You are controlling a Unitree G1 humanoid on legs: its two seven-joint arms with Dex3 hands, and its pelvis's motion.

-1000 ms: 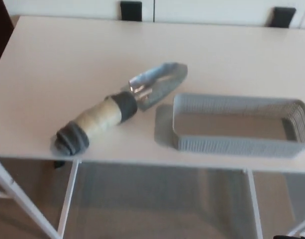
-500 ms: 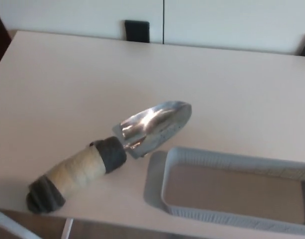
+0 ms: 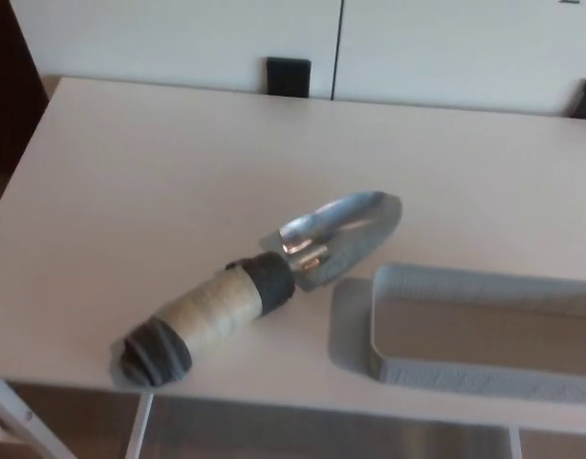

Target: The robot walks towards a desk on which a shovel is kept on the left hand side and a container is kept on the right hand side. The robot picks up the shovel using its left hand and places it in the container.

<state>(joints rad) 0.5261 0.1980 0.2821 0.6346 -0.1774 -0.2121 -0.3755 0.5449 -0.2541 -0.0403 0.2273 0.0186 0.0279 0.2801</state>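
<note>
The shovel (image 3: 264, 284) lies flat on the pale desk (image 3: 159, 182), left of centre. Its shiny metal blade points up and to the right; its handle, wrapped in beige with dark grey ends, reaches down-left to the desk's front edge. Just right of the blade stands the grey ribbed container (image 3: 484, 335), a shallow rectangular tray that is empty and cut off by the right border. Blade and container sit close together; I cannot tell if they touch. Neither of my hands shows in the head view.
A white wall or cabinet runs behind the desk, with two dark blocks (image 3: 288, 76) at its far edge. A white desk leg (image 3: 25, 421) shows at the lower left, below the front edge.
The whole picture has shifted between frames, so the camera has moved: the shovel and container now sit further right than half a second ago. The things themselves lie as before.
</note>
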